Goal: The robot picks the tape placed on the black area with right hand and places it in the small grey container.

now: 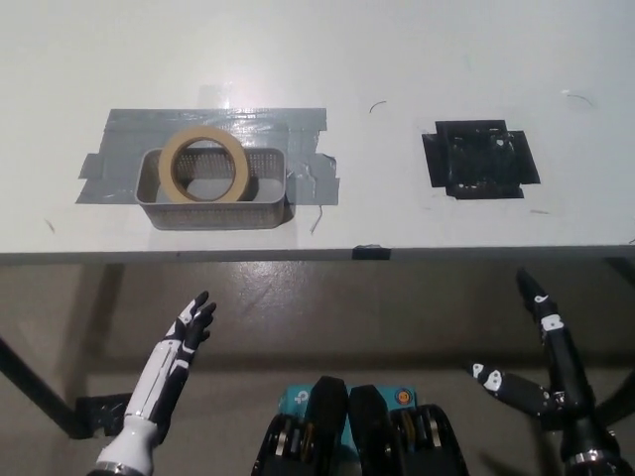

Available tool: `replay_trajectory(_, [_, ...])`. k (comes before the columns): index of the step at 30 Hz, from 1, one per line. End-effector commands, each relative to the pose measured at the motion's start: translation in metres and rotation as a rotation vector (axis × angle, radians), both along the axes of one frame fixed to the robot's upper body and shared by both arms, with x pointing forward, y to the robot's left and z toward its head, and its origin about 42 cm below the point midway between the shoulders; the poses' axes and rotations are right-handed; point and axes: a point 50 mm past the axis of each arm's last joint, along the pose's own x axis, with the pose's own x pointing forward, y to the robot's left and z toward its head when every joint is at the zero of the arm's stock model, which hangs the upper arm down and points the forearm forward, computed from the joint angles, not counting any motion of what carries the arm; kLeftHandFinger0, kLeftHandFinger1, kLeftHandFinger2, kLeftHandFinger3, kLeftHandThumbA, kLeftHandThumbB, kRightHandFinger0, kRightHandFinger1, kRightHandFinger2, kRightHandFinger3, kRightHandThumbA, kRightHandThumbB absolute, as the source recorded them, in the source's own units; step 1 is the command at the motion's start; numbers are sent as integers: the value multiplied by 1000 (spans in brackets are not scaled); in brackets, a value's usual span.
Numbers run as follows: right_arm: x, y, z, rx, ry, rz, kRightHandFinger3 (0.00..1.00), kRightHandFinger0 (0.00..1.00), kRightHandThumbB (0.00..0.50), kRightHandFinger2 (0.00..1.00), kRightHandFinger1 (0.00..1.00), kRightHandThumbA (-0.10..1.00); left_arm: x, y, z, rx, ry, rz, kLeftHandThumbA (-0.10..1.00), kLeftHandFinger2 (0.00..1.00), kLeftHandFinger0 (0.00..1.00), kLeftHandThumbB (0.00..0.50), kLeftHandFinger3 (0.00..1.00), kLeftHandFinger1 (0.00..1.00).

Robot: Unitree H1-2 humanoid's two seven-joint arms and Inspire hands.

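A beige roll of tape (202, 164) leans inside the small grey container (213, 203), which stands on grey tape strips at the table's left. The black area (480, 160) at the right of the table is bare. My black right hand (541, 372) hangs open below the table's front edge at the lower right, holding nothing. Open as well, my white left hand (174, 357) rests below the table edge at the lower left.
The white table (397, 59) ends in a front edge across the middle of the view. A small black tab (371, 252) sits on that edge. Below it is brown floor, with a dark table leg (40, 392) at the far left.
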Motion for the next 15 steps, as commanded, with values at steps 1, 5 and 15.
replay_trajectory(1, [-5, 4, 4, 20, -55, 43, 1000, 1000, 181, 1000, 1000, 933, -3, 5, 10, -8, -60, 20, 1000, 1000, 1000, 129, 1000, 1000])
replay_trajectory(5, [-7, 4, 1, 18, -39, 52, 1000, 1000, 203, 1000, 1000, 938, -6, 6, 8, -18, -55, 22, 1000, 1000, 1000, 124, 1000, 1000])
replay_trajectory(15, [-5, 7, 0, 13, -28, 65, 1000, 1000, 205, 1000, 1000, 927, -10, 11, 6, -11, -46, 32, 1000, 1000, 1000, 126, 1000, 1000])
